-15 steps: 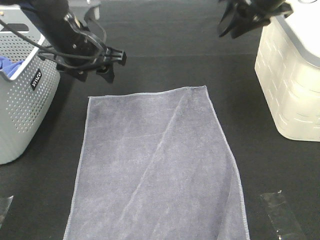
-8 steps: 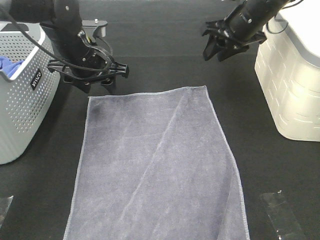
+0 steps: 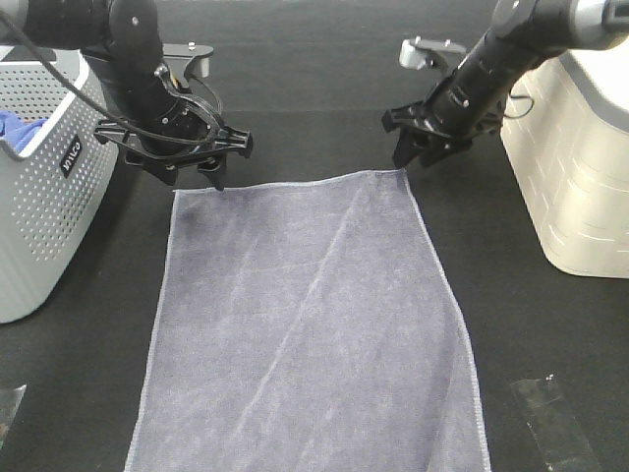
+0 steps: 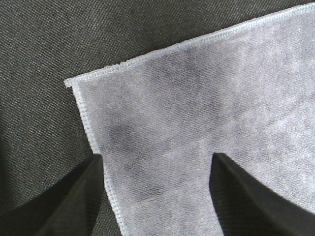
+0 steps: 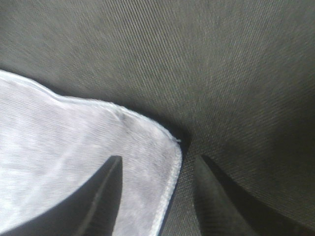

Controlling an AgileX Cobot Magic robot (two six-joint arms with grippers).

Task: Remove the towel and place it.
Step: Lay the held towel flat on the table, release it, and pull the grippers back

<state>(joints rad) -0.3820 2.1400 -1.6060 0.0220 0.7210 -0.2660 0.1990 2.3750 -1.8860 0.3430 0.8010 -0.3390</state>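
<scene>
The slate-grey towel (image 3: pixel 305 324) lies spread flat on the black table, its near end running out of the exterior view. My left gripper (image 3: pixel 194 175) hovers at the towel's far left corner, open. In the left wrist view its two dark fingers (image 4: pixel 64 201) straddle that hemmed corner of the towel (image 4: pixel 197 113). My right gripper (image 3: pixel 418 155) is at the far right corner, also open. In the right wrist view the towel corner (image 5: pixel 74 142) lies between the spread fingers (image 5: pixel 98 196), with nothing gripped.
A grey perforated basket (image 3: pixel 39 226) with a bright blue cloth (image 3: pixel 15 126) in it stands at the left. A white lidded bin (image 3: pixel 580 167) stands at the right. Clear tape pieces (image 3: pixel 555 423) lie near the front edge.
The right arm has swung down and leftward from the back right to the towel's far right corner. The left gripper has dropped slightly toward the far left corner. The towel has not moved.
</scene>
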